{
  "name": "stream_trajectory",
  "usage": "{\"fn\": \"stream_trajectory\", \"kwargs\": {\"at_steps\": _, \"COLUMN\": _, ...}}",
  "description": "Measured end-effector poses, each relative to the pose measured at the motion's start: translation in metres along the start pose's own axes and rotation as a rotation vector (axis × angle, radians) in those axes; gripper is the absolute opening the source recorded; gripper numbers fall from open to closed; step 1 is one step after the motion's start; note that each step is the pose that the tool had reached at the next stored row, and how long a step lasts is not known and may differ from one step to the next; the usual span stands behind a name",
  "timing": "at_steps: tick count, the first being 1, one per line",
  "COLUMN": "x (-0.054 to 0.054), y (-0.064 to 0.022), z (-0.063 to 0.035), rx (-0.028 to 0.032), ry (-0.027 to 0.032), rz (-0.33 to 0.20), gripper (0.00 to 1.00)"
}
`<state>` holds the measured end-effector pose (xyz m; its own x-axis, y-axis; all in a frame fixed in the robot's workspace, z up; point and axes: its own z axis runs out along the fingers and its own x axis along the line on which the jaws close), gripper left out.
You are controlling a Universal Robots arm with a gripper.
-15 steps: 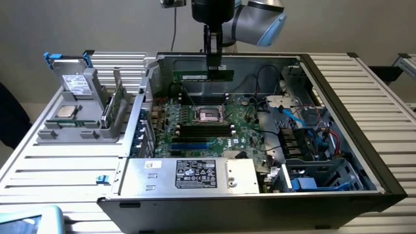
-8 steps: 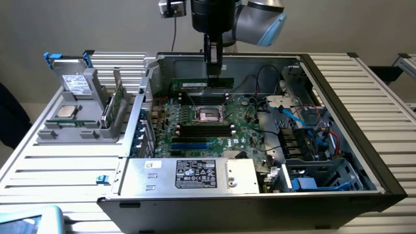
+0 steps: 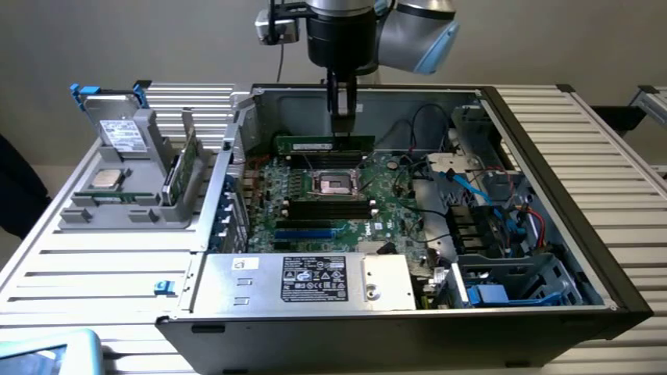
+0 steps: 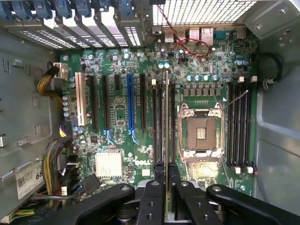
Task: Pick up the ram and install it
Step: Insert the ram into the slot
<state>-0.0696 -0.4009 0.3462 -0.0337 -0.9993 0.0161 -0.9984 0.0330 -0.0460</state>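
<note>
- arm [image 3: 417,35]: cut off by exterior view's upper edge
- ram [image 3: 308,144]: part hidden behind gripper [image 3: 343,133] fingers
- power supply label [image 3: 312,279]: print too small to read

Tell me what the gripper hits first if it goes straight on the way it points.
Probably the black memory slots beside the CPU socket: the gripper, shut on the ram, points down at them, ram edge leading. Which slot is unclear.

Open computer case [image 3: 365,344], green motherboard [image 4: 119,112], processor socket [image 3: 336,184]; grey rack [image 3: 115,211] on the exterior view's left
</note>
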Motion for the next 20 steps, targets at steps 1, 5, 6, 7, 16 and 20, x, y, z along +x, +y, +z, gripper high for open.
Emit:
{"fn": "stream_trajectory", "kwargs": {"at_steps": 1, "x": 0.000, "y": 0.0000, "z": 0.0000, "rx": 0.0000, "ry": 0.0000, "rz": 0.000, "gripper": 0.15}}
{"fn": "stream_trajectory", "kwargs": {"at_steps": 5, "x": 0.000, "y": 0.0000, "z": 0.0008, "rx": 0.0000, "ry": -0.0003, "rz": 0.000, "gripper": 0.15}}
{"fn": "stream_trajectory", "kwargs": {"at_steps": 6, "x": 0.000, "y": 0.0001, "z": 0.0021, "rx": -0.0011, "ry": -0.0003, "rz": 0.000, "gripper": 0.15}}
{"fn": "stream_trajectory", "kwargs": {"at_steps": 7, "x": 0.000, "y": 0.0001, "z": 0.0038, "rx": -0.0026, "ry": 0.0000, "rz": 0.000, "gripper": 0.15}}
{"fn": "stream_trajectory", "kwargs": {"at_steps": 16, "x": 0.004, "y": -0.0034, "z": 0.0190, "rx": -0.0079, "ry": -0.0093, "rz": 0.000, "gripper": 0.15}}
{"fn": "stream_trajectory", "kwargs": {"at_steps": 20, "x": 0.008, "y": -0.0061, "z": 0.0256, "rx": -0.0097, "ry": -0.0150, "rz": 0.000, "gripper": 0.15}}
